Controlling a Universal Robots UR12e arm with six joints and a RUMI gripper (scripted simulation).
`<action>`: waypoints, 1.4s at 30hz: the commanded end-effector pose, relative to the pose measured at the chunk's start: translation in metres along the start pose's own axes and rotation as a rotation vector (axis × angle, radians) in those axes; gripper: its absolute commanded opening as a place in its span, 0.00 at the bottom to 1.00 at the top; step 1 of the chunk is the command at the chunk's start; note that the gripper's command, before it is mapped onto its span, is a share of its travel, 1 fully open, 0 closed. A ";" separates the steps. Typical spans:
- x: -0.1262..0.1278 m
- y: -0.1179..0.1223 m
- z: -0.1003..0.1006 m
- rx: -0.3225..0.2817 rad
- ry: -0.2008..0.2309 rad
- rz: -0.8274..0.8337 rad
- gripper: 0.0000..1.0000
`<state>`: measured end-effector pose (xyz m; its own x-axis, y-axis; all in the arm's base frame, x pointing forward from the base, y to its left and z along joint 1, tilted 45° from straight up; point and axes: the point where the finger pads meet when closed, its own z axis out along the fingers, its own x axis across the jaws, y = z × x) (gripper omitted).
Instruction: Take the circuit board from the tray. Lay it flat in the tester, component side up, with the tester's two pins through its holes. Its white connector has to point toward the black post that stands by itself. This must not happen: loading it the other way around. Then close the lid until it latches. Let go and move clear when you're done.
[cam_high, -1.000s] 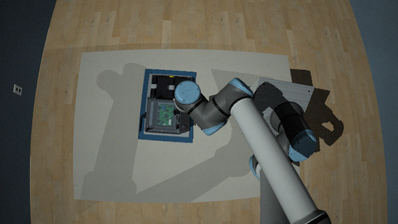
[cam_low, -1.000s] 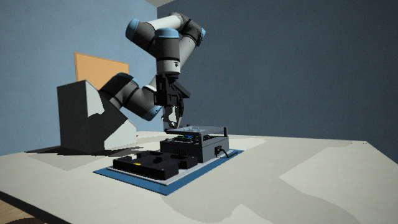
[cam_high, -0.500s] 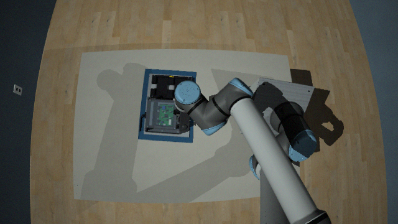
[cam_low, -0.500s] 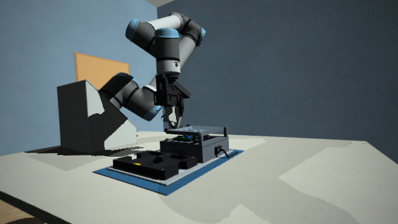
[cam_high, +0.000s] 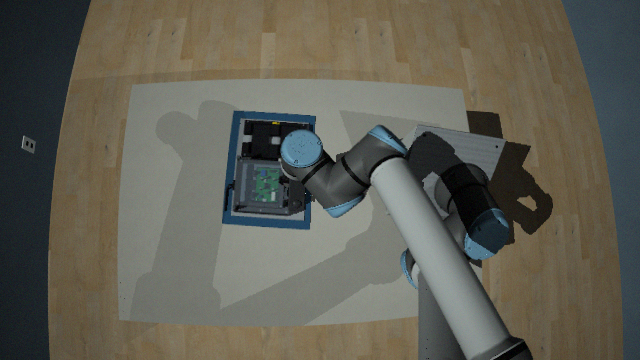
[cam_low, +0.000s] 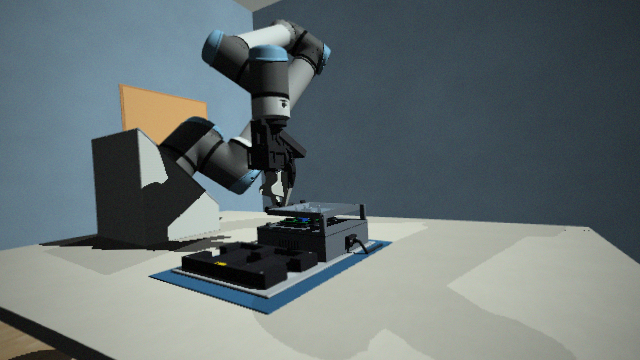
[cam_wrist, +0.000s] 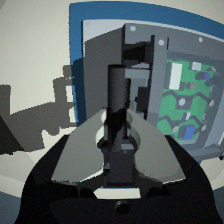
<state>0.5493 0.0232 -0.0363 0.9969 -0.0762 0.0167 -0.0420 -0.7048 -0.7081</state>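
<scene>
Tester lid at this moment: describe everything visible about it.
The lid is a thin, see-through plate with small fasteners at its corners. It lies nearly level just above the dark grey tester, not fully down; the green circuit board shows through it. At its edge nearest the arm, the gripper is clamped on a dark upright handle. Whether it has latched cannot be told.

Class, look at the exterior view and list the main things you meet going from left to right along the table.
Grey arm pedestal → black tray → gripper, shut on the lid handle → tester with the clear lid → black post.
</scene>
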 end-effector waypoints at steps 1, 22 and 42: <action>0.000 0.000 0.000 0.000 0.001 0.000 0.00; 0.000 0.000 0.002 0.000 0.001 0.000 0.00; 0.000 0.000 0.003 0.000 0.001 0.000 0.13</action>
<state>0.5494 0.0254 -0.0385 0.9970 -0.0762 0.0165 -0.0421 -0.7048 -0.7082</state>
